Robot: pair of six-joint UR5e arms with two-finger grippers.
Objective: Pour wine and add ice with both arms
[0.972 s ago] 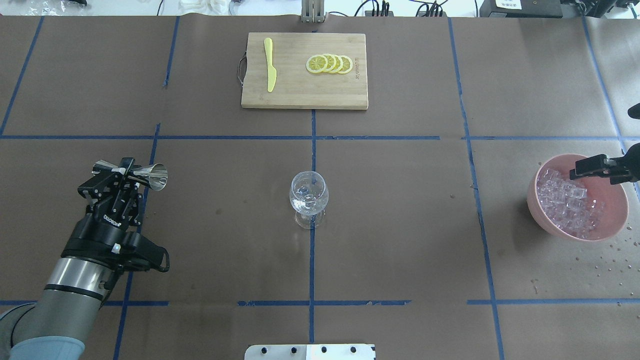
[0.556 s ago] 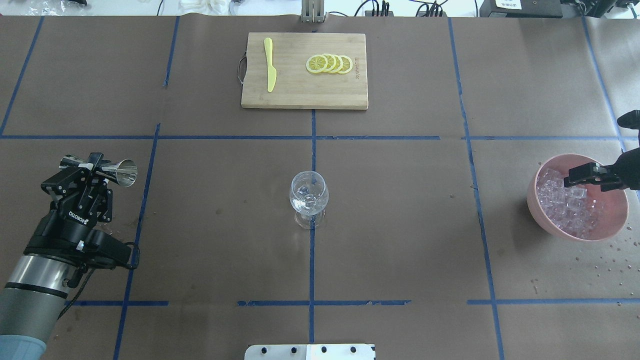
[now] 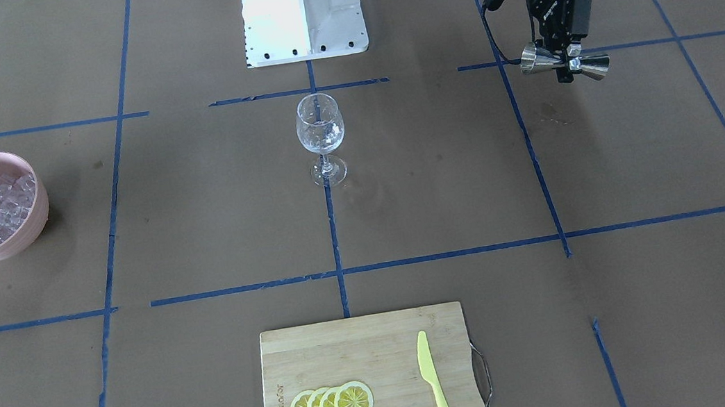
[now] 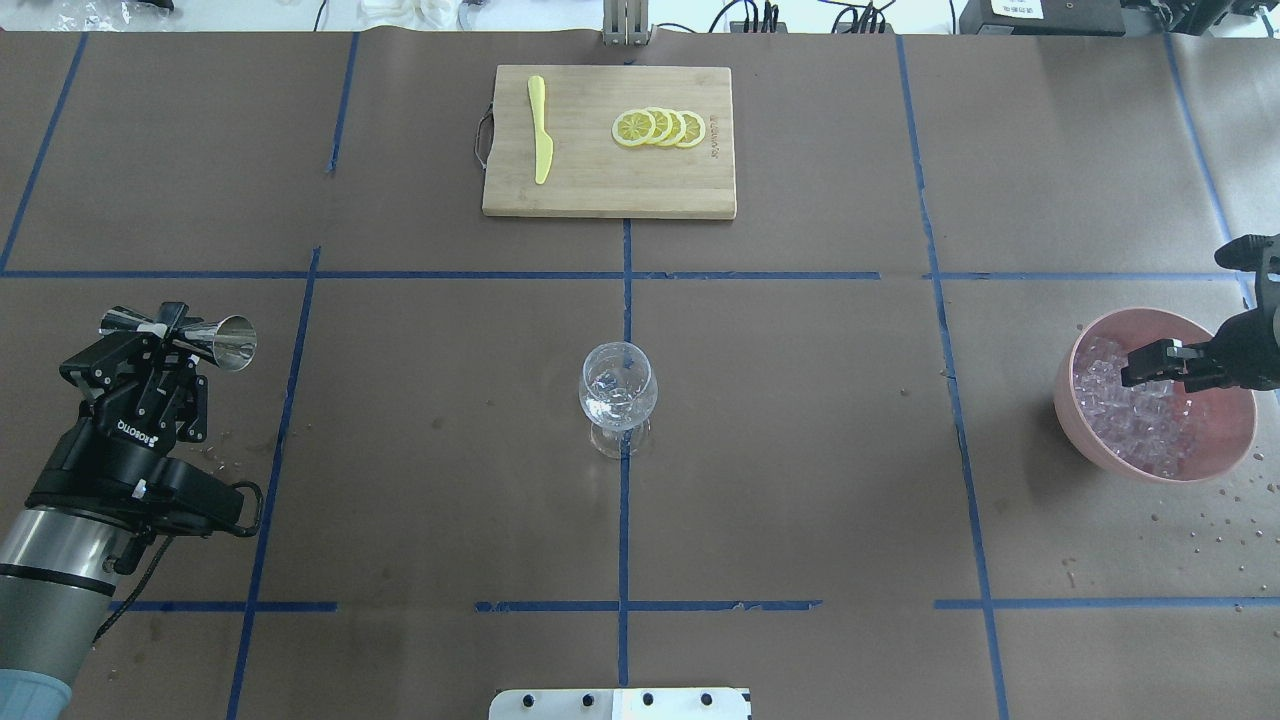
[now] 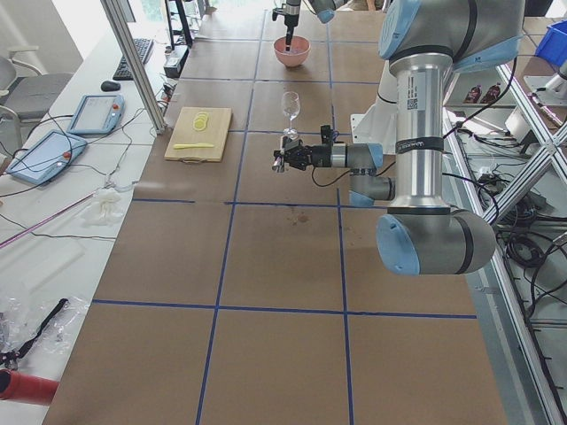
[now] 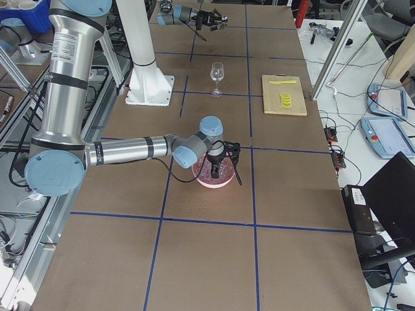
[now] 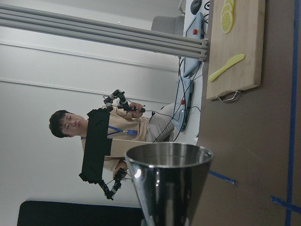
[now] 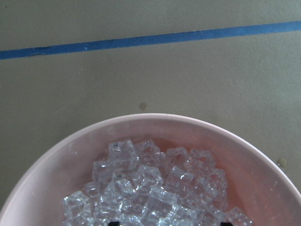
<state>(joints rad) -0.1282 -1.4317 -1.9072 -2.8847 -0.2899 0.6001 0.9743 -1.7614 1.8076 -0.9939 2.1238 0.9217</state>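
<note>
A clear wine glass [image 4: 618, 392] stands upright at the table's middle; it also shows in the front view [image 3: 320, 125]. My left gripper [image 4: 172, 327] is shut on a steel jigger [image 4: 225, 341] held sideways above the table, far left of the glass. The jigger also shows in the front view [image 3: 564, 62] and at the bottom middle of the left wrist view [image 7: 167, 183]. A pink bowl [image 4: 1063, 405] at the right holds a heap of ice cubes [image 4: 1140, 425]. My right gripper [image 4: 1142, 364] is open, with its tips down at the ice [image 8: 146, 188].
A wooden cutting board [image 4: 600, 195] with lemon slices [image 4: 660, 127] and a yellow knife [image 4: 540, 130] lies at the far middle. Water drops [image 4: 1215, 535] spot the paper by the bowl. The white robot base [image 3: 302, 8] stands at the near edge. Blue tape lines cross the table.
My left arm has drawn back to the left with the jigger, away from the glass. My right gripper has moved lower and slightly left, down into the bowl.
</note>
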